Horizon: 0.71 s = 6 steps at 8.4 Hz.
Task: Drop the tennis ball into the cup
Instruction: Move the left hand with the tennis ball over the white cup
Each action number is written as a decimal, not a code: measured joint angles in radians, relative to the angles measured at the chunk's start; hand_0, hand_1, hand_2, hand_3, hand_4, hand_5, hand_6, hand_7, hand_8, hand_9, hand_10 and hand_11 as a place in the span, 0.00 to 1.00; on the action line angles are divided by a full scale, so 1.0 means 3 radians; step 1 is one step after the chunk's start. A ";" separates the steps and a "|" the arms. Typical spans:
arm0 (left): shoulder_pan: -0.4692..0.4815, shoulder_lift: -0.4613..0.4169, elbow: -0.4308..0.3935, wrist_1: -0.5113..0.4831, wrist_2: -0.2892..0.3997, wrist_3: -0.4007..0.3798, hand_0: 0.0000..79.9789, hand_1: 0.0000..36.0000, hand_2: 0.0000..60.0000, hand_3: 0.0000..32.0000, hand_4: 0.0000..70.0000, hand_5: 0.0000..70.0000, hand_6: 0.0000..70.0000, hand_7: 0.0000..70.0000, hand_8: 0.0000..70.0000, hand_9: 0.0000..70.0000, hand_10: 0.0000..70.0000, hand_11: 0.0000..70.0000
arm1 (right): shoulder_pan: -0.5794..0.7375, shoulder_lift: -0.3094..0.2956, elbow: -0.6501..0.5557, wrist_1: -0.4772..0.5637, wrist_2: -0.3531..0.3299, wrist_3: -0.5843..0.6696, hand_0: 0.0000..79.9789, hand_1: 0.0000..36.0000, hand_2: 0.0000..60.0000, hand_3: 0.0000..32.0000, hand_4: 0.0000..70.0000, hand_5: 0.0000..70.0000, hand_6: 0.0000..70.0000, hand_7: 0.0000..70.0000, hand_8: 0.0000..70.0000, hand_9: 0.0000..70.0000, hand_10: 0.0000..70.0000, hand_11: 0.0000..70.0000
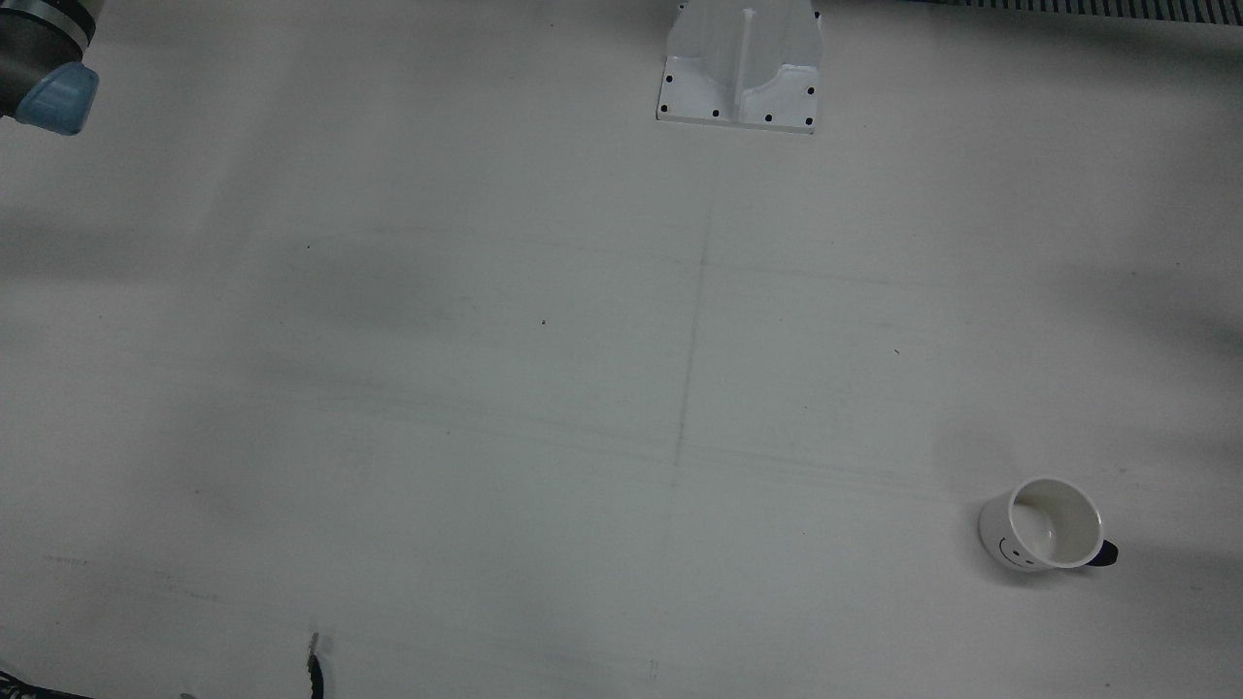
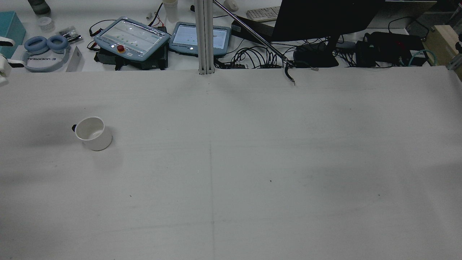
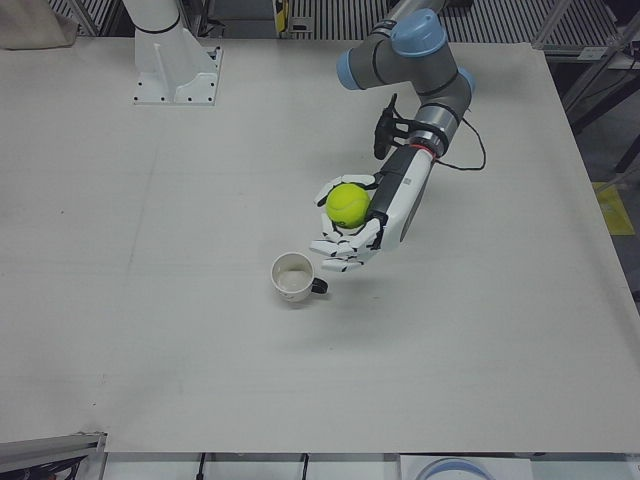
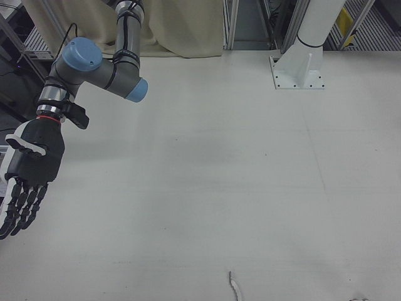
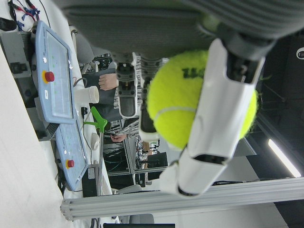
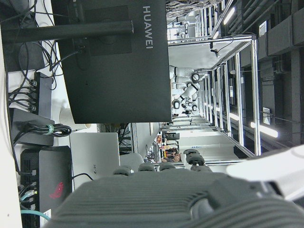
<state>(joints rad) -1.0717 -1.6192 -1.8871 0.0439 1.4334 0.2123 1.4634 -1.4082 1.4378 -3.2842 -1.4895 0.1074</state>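
The left hand (image 3: 365, 225) holds the ball (image 3: 348, 205), fingers wrapped round it, up in the air. The cup (image 3: 293, 276) stands upright on the table (image 3: 150, 300), mouth up, just below & a bit past the fingertips, on the side away from the arm. The ball isn't over the cup yet. The right hand (image 4: 28, 172) hangs far off w/ fingers straight, holding nothing.

A wide white table (image 2: 252, 162), faintly scuffed and crossed by a thin pencilled centre line, carries a white mug (image 2: 93, 133) with a dark handle standing upright on the robot's left half; a white arm pedestal (image 1: 742, 68) is bolted at the far edge.
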 measured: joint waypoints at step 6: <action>0.0643 -0.0250 0.0463 -0.0255 -0.0446 0.0268 0.97 0.82 0.49 0.00 0.34 0.40 1.00 1.00 0.73 0.77 0.26 0.41 | 0.0000 0.0005 -0.0003 0.0000 0.0000 0.0000 0.00 0.00 0.00 0.00 0.00 0.00 0.00 0.00 0.00 0.00 0.00 0.00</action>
<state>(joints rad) -0.8787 -1.6942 -1.7482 -0.0326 1.2997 0.2928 1.4634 -1.4067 1.4369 -3.2843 -1.4895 0.1073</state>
